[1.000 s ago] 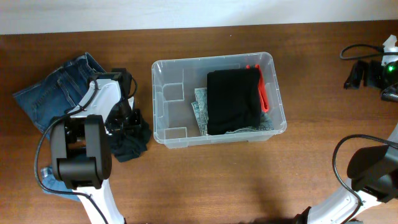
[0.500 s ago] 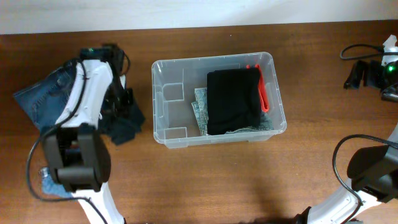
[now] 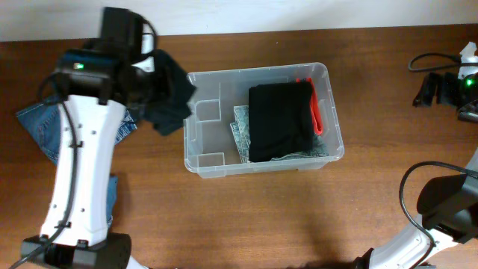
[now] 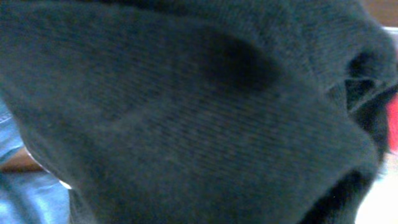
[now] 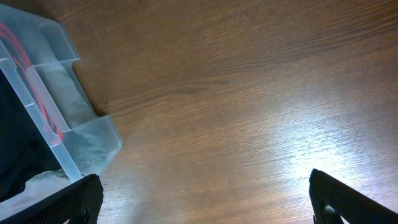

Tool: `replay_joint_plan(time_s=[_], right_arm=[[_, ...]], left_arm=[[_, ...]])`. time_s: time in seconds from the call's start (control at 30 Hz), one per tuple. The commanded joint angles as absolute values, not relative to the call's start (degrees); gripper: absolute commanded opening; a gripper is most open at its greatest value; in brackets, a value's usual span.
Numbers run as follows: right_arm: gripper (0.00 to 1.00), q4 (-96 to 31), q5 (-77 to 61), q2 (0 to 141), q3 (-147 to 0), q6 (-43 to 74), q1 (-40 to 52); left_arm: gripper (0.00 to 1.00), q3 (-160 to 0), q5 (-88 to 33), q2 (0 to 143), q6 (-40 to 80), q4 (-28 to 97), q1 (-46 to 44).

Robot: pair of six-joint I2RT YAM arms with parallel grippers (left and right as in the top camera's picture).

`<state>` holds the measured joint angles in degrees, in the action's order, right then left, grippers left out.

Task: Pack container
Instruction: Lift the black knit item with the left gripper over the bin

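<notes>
**A:** Overhead first: where does the large clear plastic rectangular tub (image 3: 205, 142) sit?

**B:** Middle of the brown wooden table (image 3: 388, 179), a little above the frame's centre, long side running left to right. Its right half holds a folded black garment (image 3: 280, 119) with a red strip (image 3: 317, 112) along the right edge. That lies on a grey-green patterned cloth (image 3: 240, 127).

**A:** And the left gripper (image 3: 153, 78)?

**B:** Upper left of the frame, just beside the tub's left wall. A dark grey knitted garment (image 3: 172, 97) hangs from it and overlaps the tub's upper left corner. The left wrist camera shows almost nothing but that knit (image 4: 186, 112). The fingers are hidden, though the cloth clearly hangs pinched by them. Crumpled blue denim jeans (image 3: 37, 123) lie at the left edge.

**A:** The right gripper (image 3: 448, 90)?

**B:** Far upper right, well apart from the tub, near a black cable (image 3: 426, 58). In its wrist view the fingertips (image 5: 74, 202) stand spread wide over bare wood, with a tub corner at upper left
</notes>
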<state>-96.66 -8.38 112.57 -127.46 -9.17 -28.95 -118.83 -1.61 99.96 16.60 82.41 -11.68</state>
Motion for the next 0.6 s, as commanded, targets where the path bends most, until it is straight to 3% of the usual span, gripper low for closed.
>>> replay_joint_plan(time_s=[0.0, 0.2, 0.57], right_arm=[[0.98, -96.66, -8.12, 112.12, -127.57, -9.19, -28.91], [0.98, -96.66, -8.12, 112.12, -127.57, -9.19, -28.91], [0.98, -96.66, -8.12, 112.12, -127.57, -9.19, -28.91]], left_arm=[[0.0, -119.35, -2.83, 100.68, 20.4, 79.57, -16.58], [0.01, -119.35, -1.65, 105.12, 22.85, 72.97, -23.0], [0.01, -119.35, 0.56, 116.6, 24.84, 69.87, -24.03]])
